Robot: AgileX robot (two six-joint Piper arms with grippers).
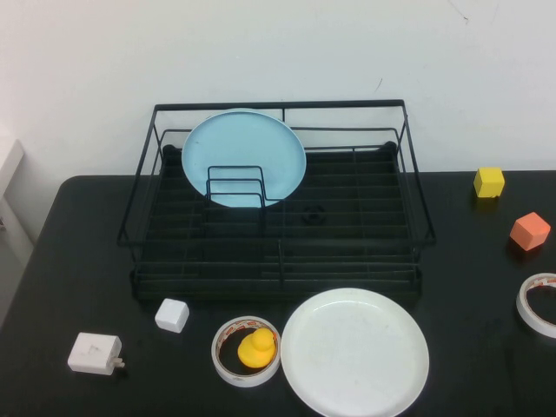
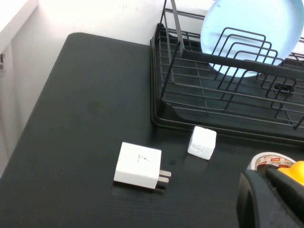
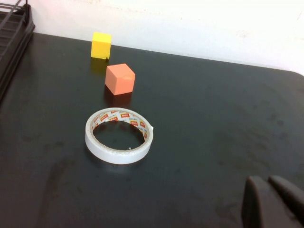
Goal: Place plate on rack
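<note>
White plate flat on black table, near edge, just in front of the rack's right half, not on it. Black wire rack at table centre-far, against the wall; light blue plate stands upright in its far-left dividers. Tape roll just left of white plate, touching or nearly, with yellow duck inside it. White cube left of that, white charger plug further left near the edge. Right side: yellow cube far, orange cube nearer, second tape roll at right edge. Left gripper only a dark tip in left wrist view, above near-left table by the duck roll; holds nothing visible, fully shut. Right gripper dark tip over near-right table, close to second tape roll; nothing held, fully shut
</note>
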